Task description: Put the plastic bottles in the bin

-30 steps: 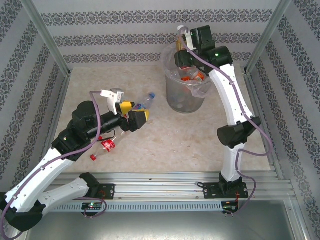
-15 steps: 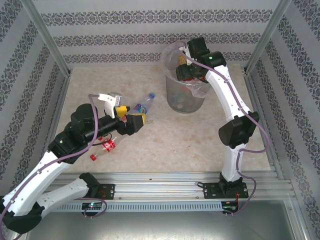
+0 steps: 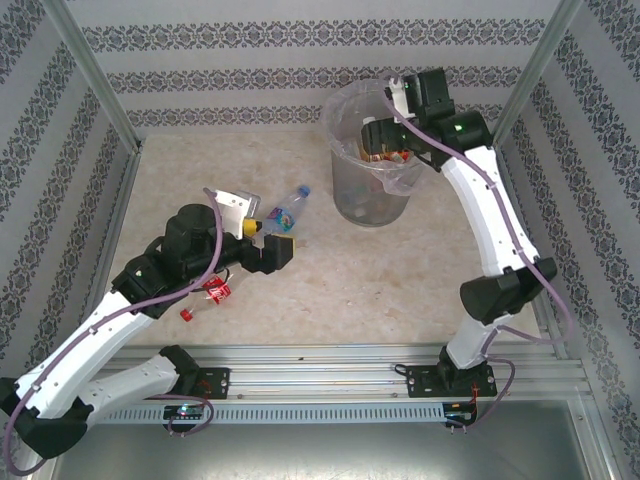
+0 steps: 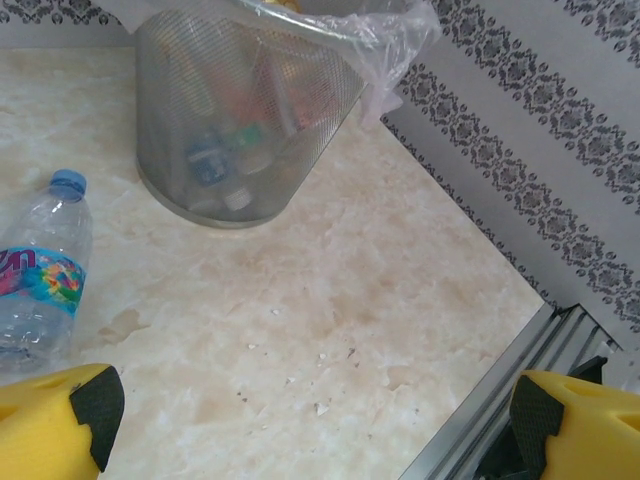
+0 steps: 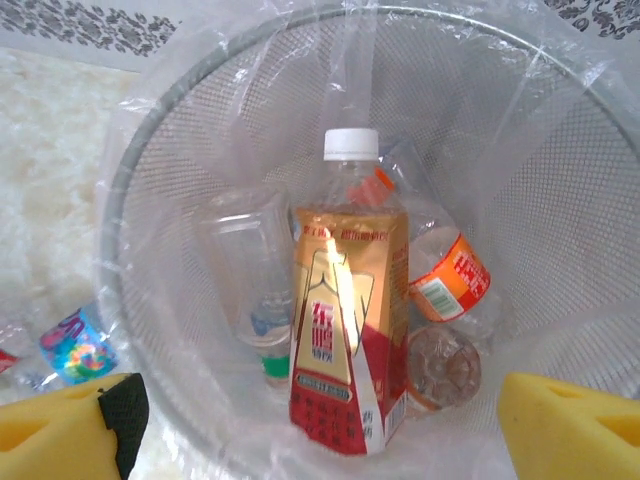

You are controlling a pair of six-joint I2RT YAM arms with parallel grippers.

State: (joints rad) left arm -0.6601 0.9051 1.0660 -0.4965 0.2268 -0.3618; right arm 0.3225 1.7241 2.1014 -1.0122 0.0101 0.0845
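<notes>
Marbled tabletop is seen, a red-labelled bottle lying at lower left. Just beyond, the left gripper is spread wide, empty, beside a blue-capped bottle. At upper right, the right gripper is opened wide, empty, over the bin, where a gold-labelled bottle is seen.

metal mesh bin, glossy clear liner, clear plastic bottles, matt stone-look table

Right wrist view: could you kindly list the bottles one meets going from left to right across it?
Multicoloured-label bottle outside the bin → clear bottle → tall white-capped bottle with gold-and-red label → orange-label bottle.
</notes>
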